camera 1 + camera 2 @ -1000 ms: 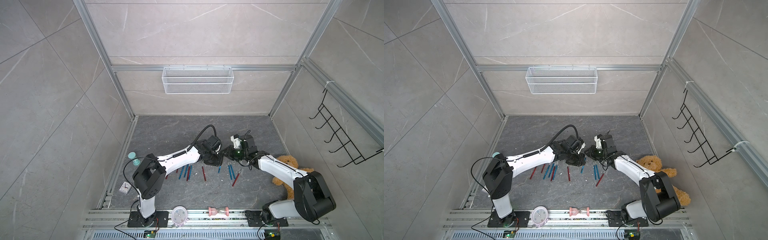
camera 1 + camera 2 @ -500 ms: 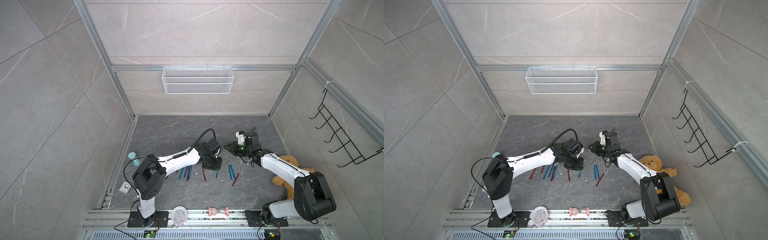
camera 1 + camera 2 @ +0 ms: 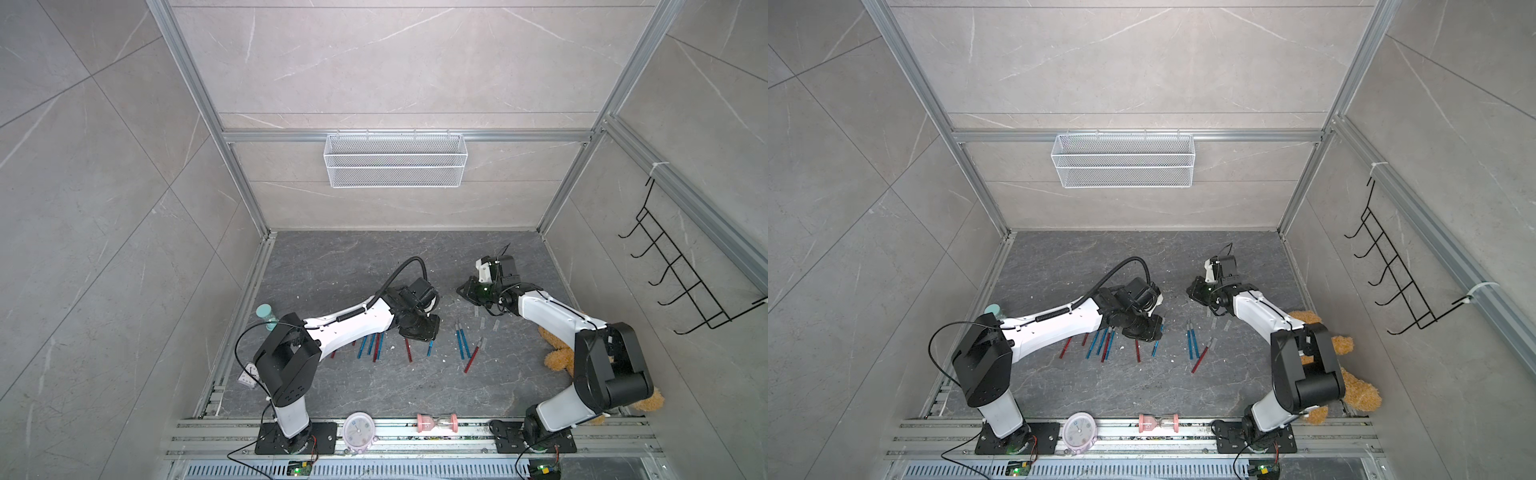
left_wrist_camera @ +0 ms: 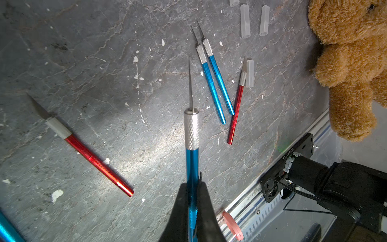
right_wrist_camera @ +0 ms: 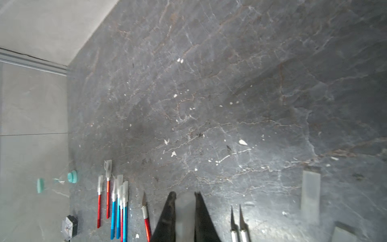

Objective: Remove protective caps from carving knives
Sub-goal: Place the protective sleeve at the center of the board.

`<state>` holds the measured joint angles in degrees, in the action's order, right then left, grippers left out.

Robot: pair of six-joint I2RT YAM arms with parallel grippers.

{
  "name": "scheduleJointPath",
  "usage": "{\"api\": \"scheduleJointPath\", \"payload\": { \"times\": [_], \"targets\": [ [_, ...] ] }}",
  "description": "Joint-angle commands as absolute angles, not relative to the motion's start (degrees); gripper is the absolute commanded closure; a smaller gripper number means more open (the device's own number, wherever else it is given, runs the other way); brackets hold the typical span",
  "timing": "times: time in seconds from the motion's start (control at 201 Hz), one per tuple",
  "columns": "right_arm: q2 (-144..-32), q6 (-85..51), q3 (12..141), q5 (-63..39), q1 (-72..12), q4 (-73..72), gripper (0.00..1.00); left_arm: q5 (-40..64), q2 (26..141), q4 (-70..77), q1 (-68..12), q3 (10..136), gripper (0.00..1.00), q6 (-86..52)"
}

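Left wrist view: the left pincer point(image 4: 193, 185) is pressed tight on the handle of a blue knife point(image 4: 191, 134). The knife's thin blade is bare and points away from the fingers, over the dark stone worktop point(image 4: 94, 52). To one side of it a red knife point(image 4: 88, 155) lies flat, its blade uncovered too. To the other side a pair of blue knives point(image 4: 213, 79) lie side by side, both bare. Just beyond them is a second red knife point(image 4: 236, 109) with a loose cap point(image 4: 249, 73) right beside its silver collar. Two more caps point(image 4: 245, 21) lie farther out, near the teddy bear point(image 4: 351, 62) at the worktop's right edge.

Right wrist view: the right pincer point(image 5: 185, 197) has its fingers close together on a pale translucent piece. The picture is blurred here, but it seems to be a clear cap point(image 5: 185, 209). Farther out, a cluster of capped knives point(image 5: 114, 201), red and blue, lies in a tight row toward the worktop's left edge, with a teal hourglass point(image 5: 56, 181) at that edge. In both top views this pincer sits over the right half of the worktop, well apart from the left one.
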<state>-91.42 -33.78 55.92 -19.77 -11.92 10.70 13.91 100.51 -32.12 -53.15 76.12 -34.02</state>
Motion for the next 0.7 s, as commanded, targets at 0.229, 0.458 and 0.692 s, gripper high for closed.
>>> {"api": "scheduleJointPath", "payload": {
  "times": [0.229,0.458,0.692],
  "targets": [
    [-99.9,-30.9,60.7,-13.6,-12.1,17.5,0.96,10.2,95.3,-34.8,-50.1,72.7,0.99,-34.5],
    [-104.1,-30.6,63.0,-11.1,-12.1,20.0,0.92,9.4,93.2,-35.3,-48.6,70.4,0.99,-34.6],
    [-107.0,-30.6,64.5,-9.4,-12.1,21.8,0.82,9.3,93.0,-35.3,-48.4,70.0,0.99,-34.8]
  ]
}}
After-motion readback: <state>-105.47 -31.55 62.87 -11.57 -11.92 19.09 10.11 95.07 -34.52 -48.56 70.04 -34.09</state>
